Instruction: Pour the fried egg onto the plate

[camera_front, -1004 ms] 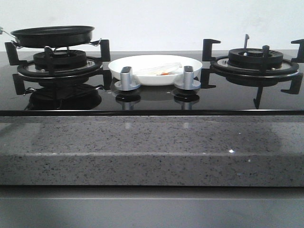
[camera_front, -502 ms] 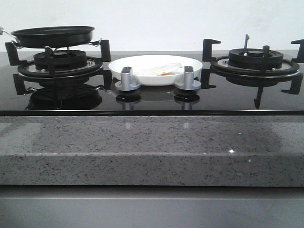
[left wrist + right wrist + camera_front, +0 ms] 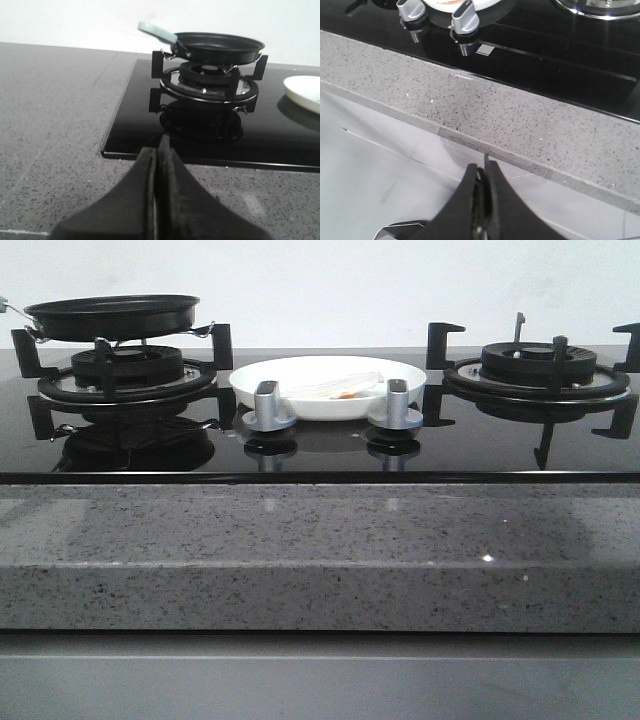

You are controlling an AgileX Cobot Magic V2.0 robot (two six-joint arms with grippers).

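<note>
The white plate (image 3: pixel 290 370) sits on the black glass hob between the two burners. In it lies the fried egg (image 3: pixel 338 391), thin and whitish with an orange spot. A black frying pan (image 3: pixel 110 315) rests on the left burner, and its inside is hidden from the front. In the left wrist view the pan (image 3: pixel 217 45) shows a pale green handle (image 3: pixel 156 30), and the plate's edge (image 3: pixel 305 92) shows too. My left gripper (image 3: pixel 157 150) is shut and empty over the counter in front of the hob. My right gripper (image 3: pixel 484 170) is shut and empty, out past the counter's front edge.
Two silver knobs (image 3: pixel 267 405) (image 3: pixel 397 403) stand in front of the plate. The right burner (image 3: pixel 540 370) has raised black pan supports. A speckled grey stone counter (image 3: pixel 320 550) runs along the hob's front, with a drop beyond its edge (image 3: pixel 470 142).
</note>
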